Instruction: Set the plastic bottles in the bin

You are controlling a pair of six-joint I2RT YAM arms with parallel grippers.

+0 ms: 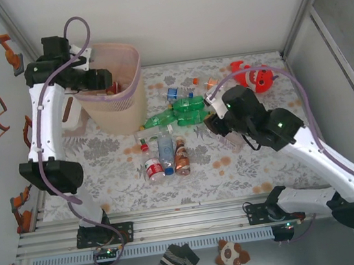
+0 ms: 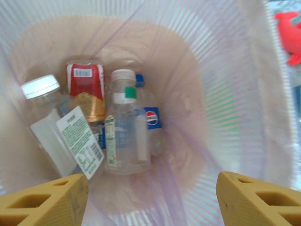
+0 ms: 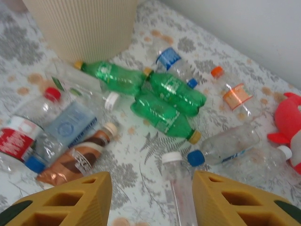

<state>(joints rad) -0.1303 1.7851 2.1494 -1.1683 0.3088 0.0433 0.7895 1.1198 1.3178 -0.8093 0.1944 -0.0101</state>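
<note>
The bin (image 1: 129, 59), pale pink and translucent, stands at the back left. My left gripper (image 1: 101, 81) hangs open over its mouth with nothing between its fingers (image 2: 51, 200). Below it, on the bin floor (image 2: 188, 108), lie several plastic bottles, among them a clear white-capped one (image 2: 126, 129) and a red-labelled one (image 2: 85, 89). More bottles lie scattered on the table: green ones (image 1: 184, 110), a brown one (image 3: 77, 157) and clear ones (image 1: 165, 148). My right gripper (image 3: 151, 181) is open and high over the table. A clear white-capped bottle (image 3: 181, 188) lies on the table well below its fingers, nearer the right one.
A red plush toy (image 1: 254, 75) lies at the back right, close to a clear blue-capped bottle (image 3: 225, 146). The bin's beige lower wall (image 3: 87, 28) stands just beyond the green bottles. The cell walls close in the table on the left, back and right.
</note>
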